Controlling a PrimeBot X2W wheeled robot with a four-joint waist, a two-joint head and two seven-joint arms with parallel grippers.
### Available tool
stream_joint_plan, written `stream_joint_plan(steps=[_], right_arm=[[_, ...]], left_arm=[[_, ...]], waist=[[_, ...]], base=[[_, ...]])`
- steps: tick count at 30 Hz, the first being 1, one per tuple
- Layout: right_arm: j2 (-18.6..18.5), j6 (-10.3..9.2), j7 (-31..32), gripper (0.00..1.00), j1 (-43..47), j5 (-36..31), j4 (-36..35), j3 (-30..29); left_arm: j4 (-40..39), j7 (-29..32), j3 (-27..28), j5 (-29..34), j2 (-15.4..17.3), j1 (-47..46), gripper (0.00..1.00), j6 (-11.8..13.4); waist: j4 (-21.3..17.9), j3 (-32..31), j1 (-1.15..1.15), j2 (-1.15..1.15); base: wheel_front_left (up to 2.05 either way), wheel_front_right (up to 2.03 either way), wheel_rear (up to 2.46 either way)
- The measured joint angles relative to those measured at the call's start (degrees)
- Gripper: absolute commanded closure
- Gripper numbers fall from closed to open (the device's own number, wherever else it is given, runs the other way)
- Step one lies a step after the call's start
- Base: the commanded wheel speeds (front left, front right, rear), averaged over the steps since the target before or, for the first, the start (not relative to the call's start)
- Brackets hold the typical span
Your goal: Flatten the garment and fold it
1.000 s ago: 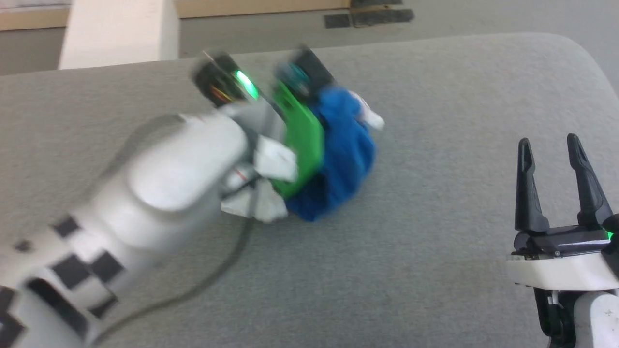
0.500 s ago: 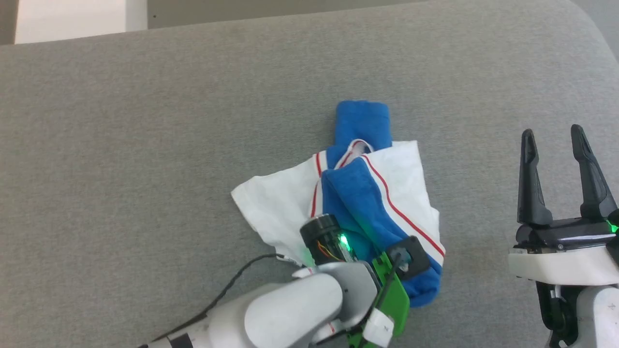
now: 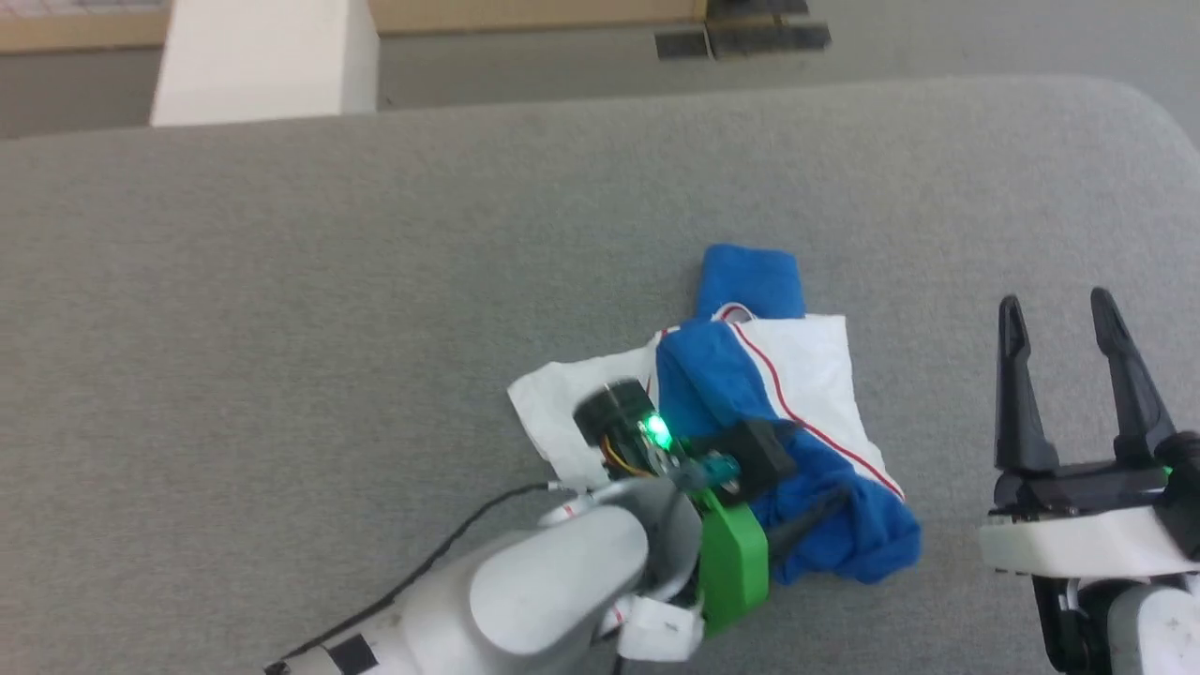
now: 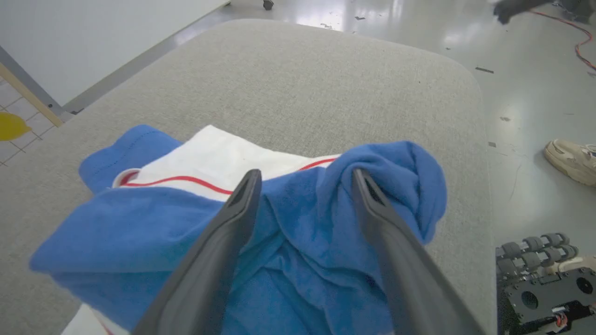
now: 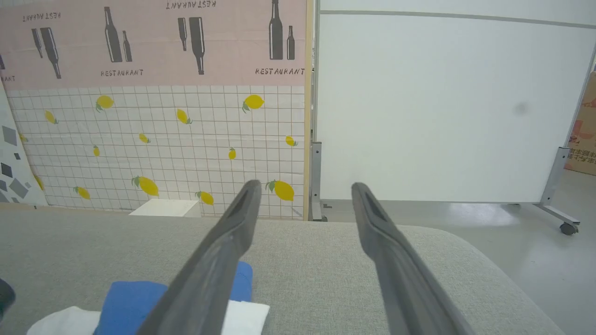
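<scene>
The garment (image 3: 741,394), a royal-blue T-shirt with white sleeves and thin red stripes, lies crumpled on the grey cloth table (image 3: 281,281), right of centre. My left gripper (image 4: 305,174) hovers over its near blue folds with its fingers spread wide; blue fabric (image 4: 321,223) bulges between and beneath them, unpinched. The left arm's green wrist mount (image 3: 733,562) covers the garment's near-left part. My right gripper (image 3: 1054,302) stands open and empty to the garment's right, fingers pointing away. Low in the right wrist view, left of the right gripper (image 5: 306,185), a corner of the garment (image 5: 125,298) shows.
The table's rounded far-right corner (image 3: 1134,103) drops to a shiny floor. A white box (image 3: 262,66) stands beyond the far edge. On the floor right of the table rests a person's shoe (image 4: 572,158). A white partition (image 5: 442,107) and a tiled wall stand behind.
The left gripper, shut on the bunched garment a second ago, brought it down onto the table and has opened; the cloth lies loose. The head camera shifted. The right gripper stayed put.
</scene>
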Motion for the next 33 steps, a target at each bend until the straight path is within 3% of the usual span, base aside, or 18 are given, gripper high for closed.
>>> stream_joint_plan(steps=[5, 10, 11, 13, 18, 24, 33], right_arm=[[0.01, 0.0, 0.0, 0.0, 1.97, -0.26, 0.35, -0.32], [0.01, -0.01, 0.0, 0.0, 3.39, -0.26, 0.4, -0.59], [0.02, -0.01, 0.0, 0.0, 3.84, -0.25, 0.37, -0.8], [0.01, -0.01, 0.0, 0.0, 4.2, -0.25, 0.37, -0.98], [0.02, -0.01, 0.0, 0.0, 4.27, -0.23, 0.43, -1.22], [0.01, -0.01, 0.0, 0.0, 4.44, -0.21, 0.64, -1.77], [0.01, -0.01, 0.0, 0.0, 5.66, 0.55, 1.74, -2.31]], left_arm=[[0.74, -9.01, 5.02, 0.48, 0.22, -0.27, 0.0, 5.26], [0.18, -12.27, 10.94, 0.47, 1.78, 0.67, 0.0, 10.63], [-2.1, -12.6, 15.9, 0.89, 3.56, 2.54, 0.0, 14.12], [-5.31, -12.67, 19.94, 2.65, 4.82, 4.46, 0.0, 16.52], [-11.62, -12.89, 30.15, 6.77, 7.22, 12.73, 0.0, 19.9], [-16.6, -12.9, 42.33, 10.02, 7.47, 23.41, 0.0, 20.43], [-19.08, -12.9, 55.95, 15.05, 3.45, 36.37, 0.0, 14.86]], waist=[[1.58, -3.66, 0.0, 0.0], [3.27, -6.4, 0.0, 0.0], [4.38, -7.54, 0.0, 0.0], [4.99, -8.0, 0.0, 0.0], [5.89, -8.76, 0.0, 0.0], [6.27, -9.41, 0.0, 0.0], [6.83, -10.03, 0.0, 0.0]], base=[[0.0, 0.0, 0.0], [0.0, 0.0, 0.0], [0.0, 0.0, 0.0], [0.0, 0.0, 0.0], [0.0, 0.0, 0.0], [0.0, 0.0, 0.0], [0.0, 0.0, 0.0]])
